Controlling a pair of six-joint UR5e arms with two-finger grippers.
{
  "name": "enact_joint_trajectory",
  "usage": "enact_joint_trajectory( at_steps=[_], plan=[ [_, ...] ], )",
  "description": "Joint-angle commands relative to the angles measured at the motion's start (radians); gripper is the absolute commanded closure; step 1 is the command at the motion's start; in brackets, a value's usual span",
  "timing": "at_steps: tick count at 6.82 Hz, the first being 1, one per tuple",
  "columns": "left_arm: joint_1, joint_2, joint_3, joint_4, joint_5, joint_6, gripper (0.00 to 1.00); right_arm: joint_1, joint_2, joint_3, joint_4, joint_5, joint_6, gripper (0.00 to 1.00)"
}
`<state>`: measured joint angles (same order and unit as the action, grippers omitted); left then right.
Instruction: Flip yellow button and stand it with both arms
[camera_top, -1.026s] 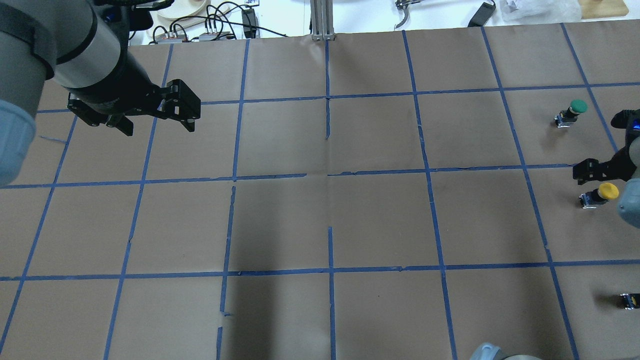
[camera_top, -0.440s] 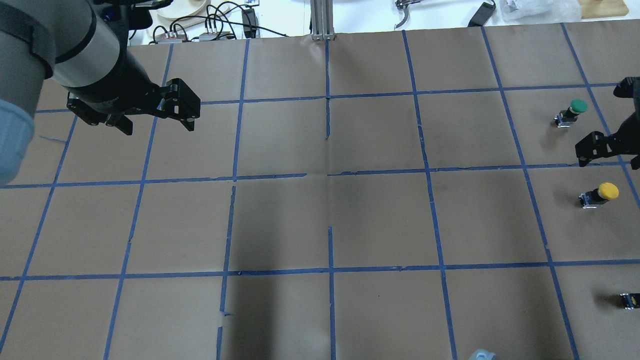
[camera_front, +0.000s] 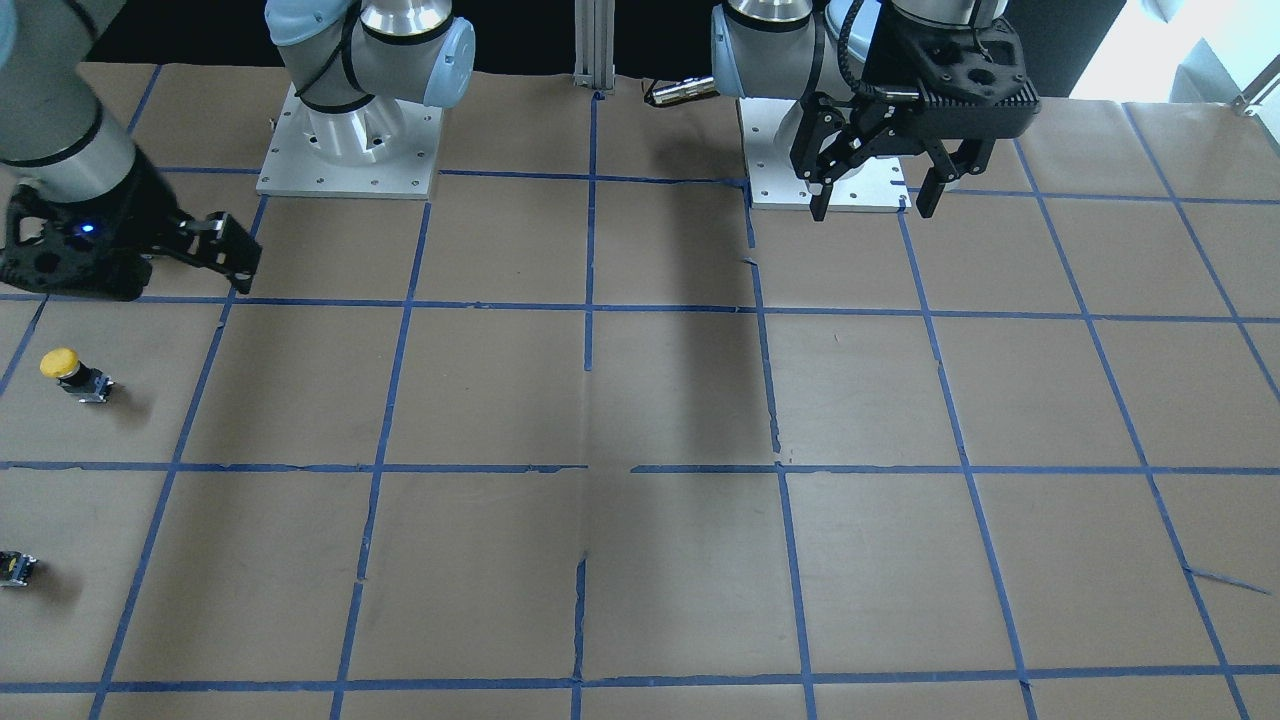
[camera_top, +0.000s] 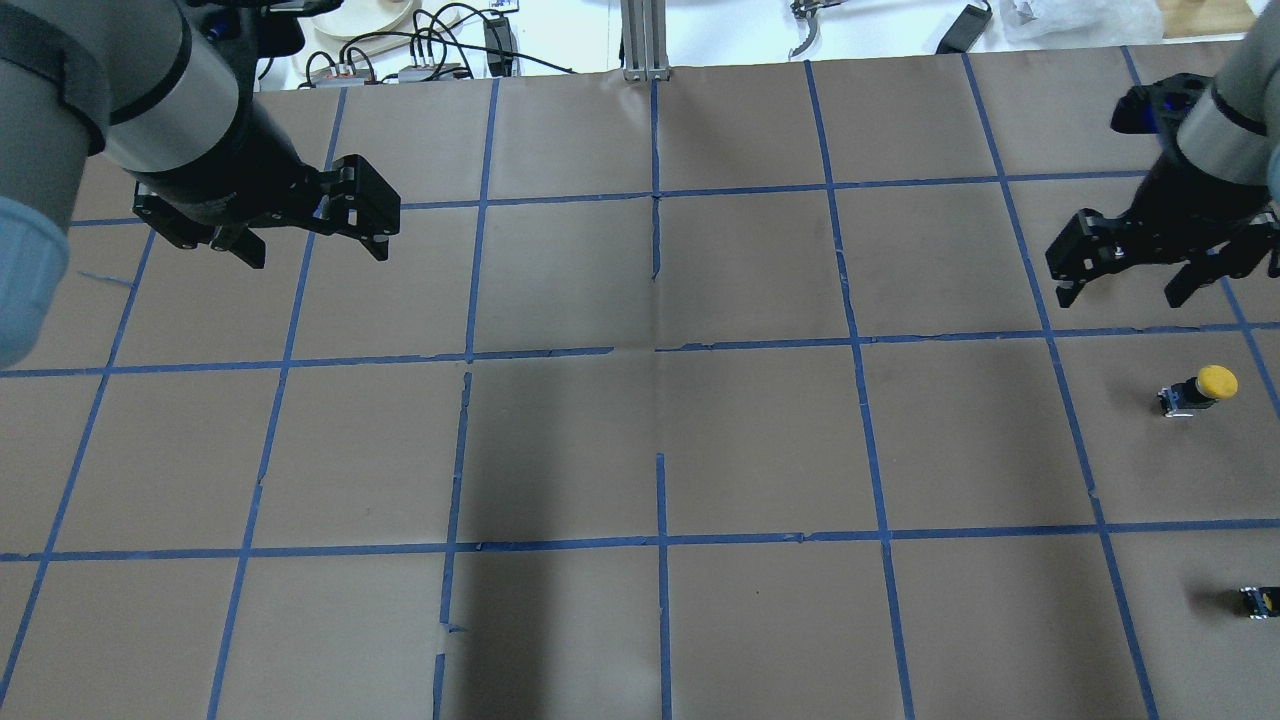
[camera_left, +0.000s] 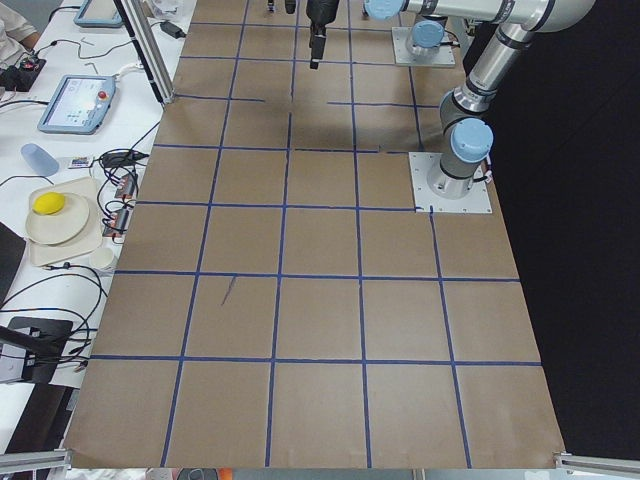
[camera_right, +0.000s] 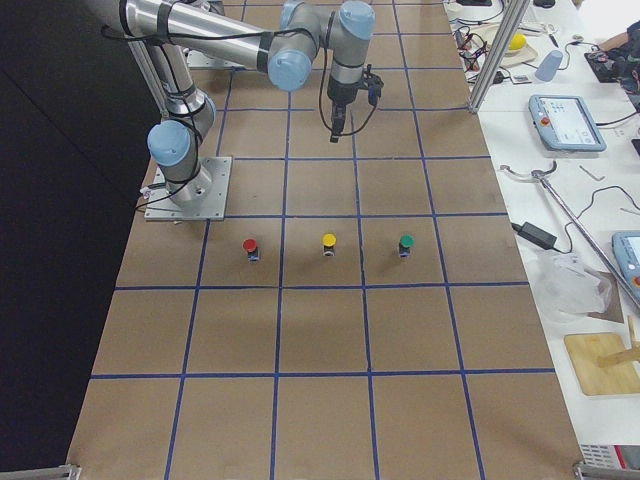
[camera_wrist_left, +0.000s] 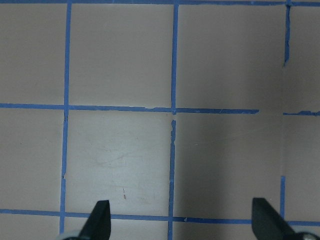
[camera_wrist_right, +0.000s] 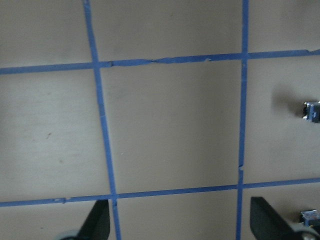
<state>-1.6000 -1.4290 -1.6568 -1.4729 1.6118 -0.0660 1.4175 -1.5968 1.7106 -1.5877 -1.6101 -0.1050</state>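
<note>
Pincers, left and right alike, stand wide open and empty. The left pincer (camera_top: 315, 252) hangs above bare brown worktop (camera_top: 760, 440) on the robot's left side. In its wrist view the two fingertips show far apart at the bottom edge, with only taped paper between them. The right pincer (camera_top: 1118, 292) hovers clear of the paper too, jaws spread just as wide, touching nothing. The yellow button (camera_top: 1200, 387) sits on the worktop at the robot's far right, in the grid square next nearer the robot than that pincer and apart from it. Seen from the right side camera it stands cap up, between a red-capped button (camera_right: 250, 246) and a green-capped button (camera_right: 406, 243) in one row.
</note>
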Motion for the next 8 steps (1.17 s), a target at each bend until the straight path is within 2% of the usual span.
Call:
enact_joint_trajectory(
  at_steps=[1,3,8],
  plan=[
    [-0.001,0.001,0.0,-0.003,0.0,0.0,0.0,0.121,-0.067,-0.093,0.166,0.05,0.152,0.0],
    [0.0,0.002,0.0,-0.004,0.0,0.0,0.0,0.167,-0.057,-0.089,0.157,0.05,0.169,0.0],
    [0.0,0.004,-0.001,-0.006,-0.003,0.0,0.0,0.162,-0.055,-0.083,0.172,0.039,0.16,0.0]
  ],
)
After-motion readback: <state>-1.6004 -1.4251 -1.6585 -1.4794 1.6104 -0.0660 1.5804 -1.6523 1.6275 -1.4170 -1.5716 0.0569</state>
